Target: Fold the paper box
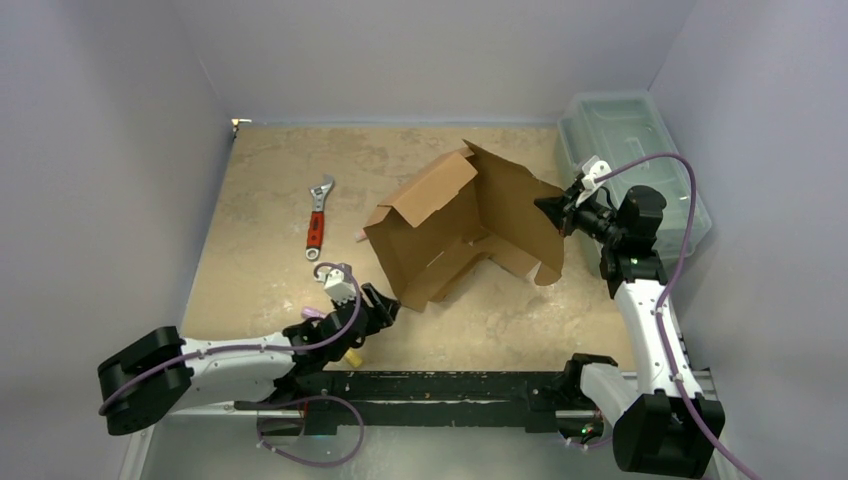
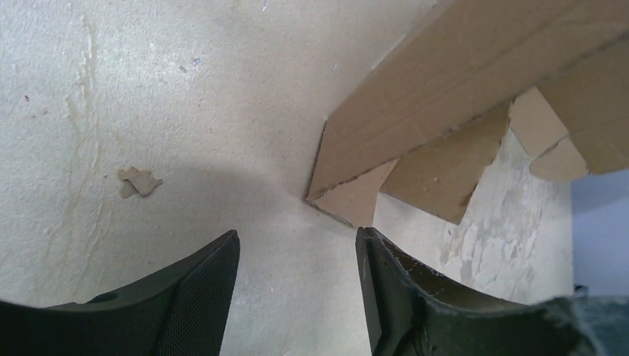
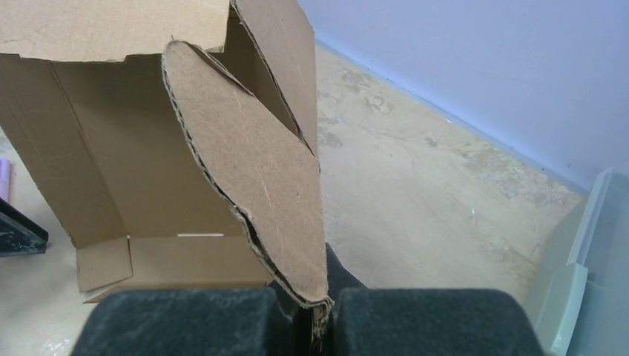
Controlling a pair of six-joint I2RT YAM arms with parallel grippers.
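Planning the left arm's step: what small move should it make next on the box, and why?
Probably ease the left gripper forward onto the paper box corner just ahead: it is open and apart from the cardboard, while the right gripper pinches a flap.

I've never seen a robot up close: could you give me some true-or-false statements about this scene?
1. The right fingers pinch a flap of the paper box. True.
2. The left fingers are clamped on the box. False: they stand open near its corner, gripping nothing.
3. A red-handled wrench lies on the table, apart from the box. True.
4. The box sits inside the plastic bin. False: it is on the table, outside the bin.
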